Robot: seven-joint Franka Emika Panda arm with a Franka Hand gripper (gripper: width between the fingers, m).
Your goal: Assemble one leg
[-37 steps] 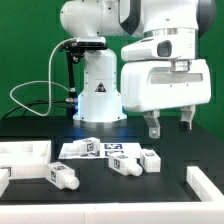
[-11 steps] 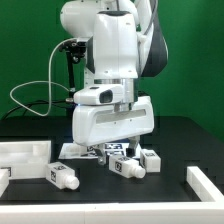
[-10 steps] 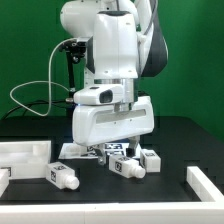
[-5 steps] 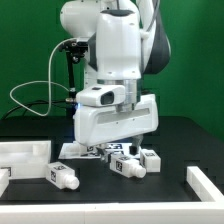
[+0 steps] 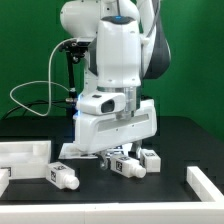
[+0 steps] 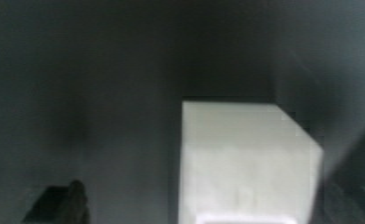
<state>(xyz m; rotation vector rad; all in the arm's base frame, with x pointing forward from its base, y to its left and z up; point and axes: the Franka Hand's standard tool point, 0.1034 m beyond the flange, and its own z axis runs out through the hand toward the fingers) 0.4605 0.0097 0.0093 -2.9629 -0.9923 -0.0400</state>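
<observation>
Leg [image 5: 125, 167] on black table [image 5: 185, 150], tool [image 5: 118, 157] low over it, jaws apart

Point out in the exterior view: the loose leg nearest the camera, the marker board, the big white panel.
leg [image 5: 63, 177], exterior view, middle of its body.
marker board [image 5: 72, 150], exterior view, its uncovered end.
white panel [image 5: 25, 152], exterior view, its raised rim.

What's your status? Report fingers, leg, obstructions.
Fingers down at the middle short chunky white plastic leg with tag markers; open. Leg not lifted, no grasp confirmed. Neighbouring leg close beside it.
</observation>
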